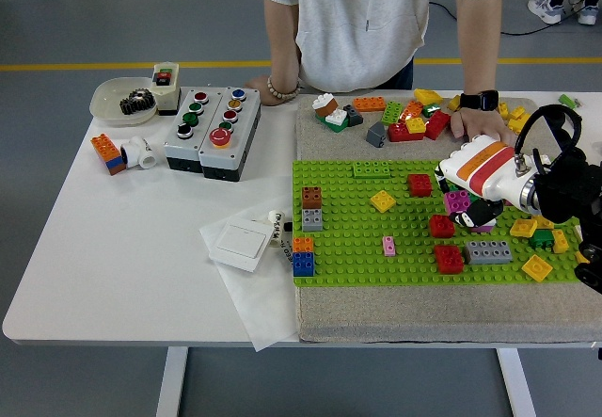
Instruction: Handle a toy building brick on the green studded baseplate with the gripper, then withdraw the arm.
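Observation:
The green studded baseplate (348,266) lies on a grey mat at the table's right. My right hand (467,208), white with an orange and red band, comes in from the right edge over the plate's right half. Its black fingers (483,216) are curled on a magenta brick (456,200), held well above the studs. Close to it on the plate are a red brick (442,226), another red one (419,184) and a grey brick (489,251). The left arm is out of sight.
A person stands at the far side, one hand (485,127) flat by a pile of loose bricks (404,118), the other (274,88) near a button box (209,121). Brick stacks (311,208) (303,256) stand at the plate's left. A white switch (240,242) lies on paper.

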Tool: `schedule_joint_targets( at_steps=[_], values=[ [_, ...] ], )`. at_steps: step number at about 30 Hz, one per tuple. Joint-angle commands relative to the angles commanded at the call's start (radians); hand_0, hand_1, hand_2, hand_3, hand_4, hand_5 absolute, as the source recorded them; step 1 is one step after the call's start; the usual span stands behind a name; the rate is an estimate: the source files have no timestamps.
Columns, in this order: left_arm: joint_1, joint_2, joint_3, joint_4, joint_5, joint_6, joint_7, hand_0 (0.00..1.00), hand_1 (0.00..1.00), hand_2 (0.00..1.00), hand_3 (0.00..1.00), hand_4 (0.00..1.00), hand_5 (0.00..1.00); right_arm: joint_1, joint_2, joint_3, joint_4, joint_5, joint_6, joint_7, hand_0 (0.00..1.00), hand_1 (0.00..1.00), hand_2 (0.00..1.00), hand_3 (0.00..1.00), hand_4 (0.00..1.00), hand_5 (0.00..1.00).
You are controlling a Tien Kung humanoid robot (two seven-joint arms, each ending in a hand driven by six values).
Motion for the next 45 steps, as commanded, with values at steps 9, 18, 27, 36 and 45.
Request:
schedule_joint_targets(
  at_steps=[9,18,27,36,45],
  values=[
    [0.001,-0.001,-0.002,0.0,0.002,-0.002,0.001,0.746,0.754,0.786,0.603,0.628,0.652,-0.016,-0.027,-0.009,-0.016,0.035,0.044,-0.001,0.28,0.309,0.409,0.49,0.77,0.002],
    [0.0,0.0,-0.001,0.001,0.001,-0.002,0.0,0.746,0.754,0.786,0.603,0.627,0.652,-0.03,-0.047,-0.002,-0.008,0.094,0.076,-0.009,0.28,0.305,0.408,0.491,0.774,0.002],
    [0.0,0.0,0.0,0.001,-0.001,-0.002,0.0,0.747,0.754,0.786,0.603,0.628,0.652,-0.044,-0.066,0.012,-0.002,0.15,0.089,-0.012,0.28,0.302,0.407,0.492,0.783,0.002],
    [0.003,-0.002,-0.003,0.001,0.003,-0.003,0.002,0.746,0.753,0.786,0.604,0.628,0.652,-0.077,-0.078,0.032,0.003,0.177,0.07,-0.002,0.279,0.302,0.406,0.491,0.787,0.002],
    [0.008,-0.003,-0.008,0.0,0.012,-0.005,0.006,0.746,0.753,0.787,0.603,0.627,0.653,-0.109,-0.077,0.041,-0.012,0.174,0.029,0.024,0.278,0.302,0.406,0.493,0.787,0.002]
  ],
)
